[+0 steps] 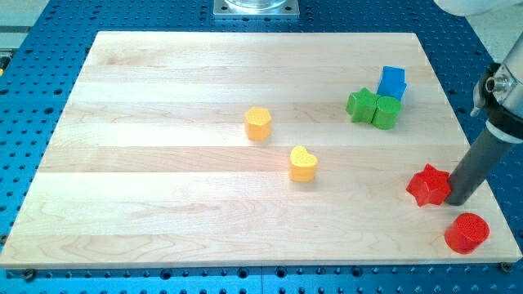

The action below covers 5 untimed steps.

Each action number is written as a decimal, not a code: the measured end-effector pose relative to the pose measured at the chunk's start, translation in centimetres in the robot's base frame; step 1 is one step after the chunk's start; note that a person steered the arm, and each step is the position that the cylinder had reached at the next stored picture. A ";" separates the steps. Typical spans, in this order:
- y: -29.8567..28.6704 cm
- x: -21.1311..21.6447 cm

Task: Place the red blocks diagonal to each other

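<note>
A pale wooden board point(163, 163) lies on a blue perforated table point(41, 49), seen from above and slightly from the front. The red star block point(429, 185), near the board's lower right corner, serves here as the landmark for everything else.

Well up from the red star, toward the view's top, three blocks huddle together: a green star-like block point(361, 104), a green cylinder point(386, 112) touching its right side, and a blue block point(392, 82) just behind the two, touching or nearly touching them. Well to the view's left of the red star sits a yellow heart block point(303, 163), and farther left and a little higher, a second yellow block point(258, 123), roughly hexagonal. None of these lies between the red star and the other red piece; the board between them is bare wood.

The red cylinder point(467, 233) stands just below and to the right of the red star, close to the board's right edge, the two apart by a narrow gap and already offset diagonally.

The arm carries no pincer, so there is no opening or grasp to report; it ends in a dark rod. My tip point(455, 200) rests at the board surface right against the red star's right side, touching or almost touching it, and just above the red cylinder.
</note>
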<state>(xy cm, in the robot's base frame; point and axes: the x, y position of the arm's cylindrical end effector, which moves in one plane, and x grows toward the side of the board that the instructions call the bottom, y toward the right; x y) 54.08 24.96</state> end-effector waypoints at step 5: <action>-2.3 7.7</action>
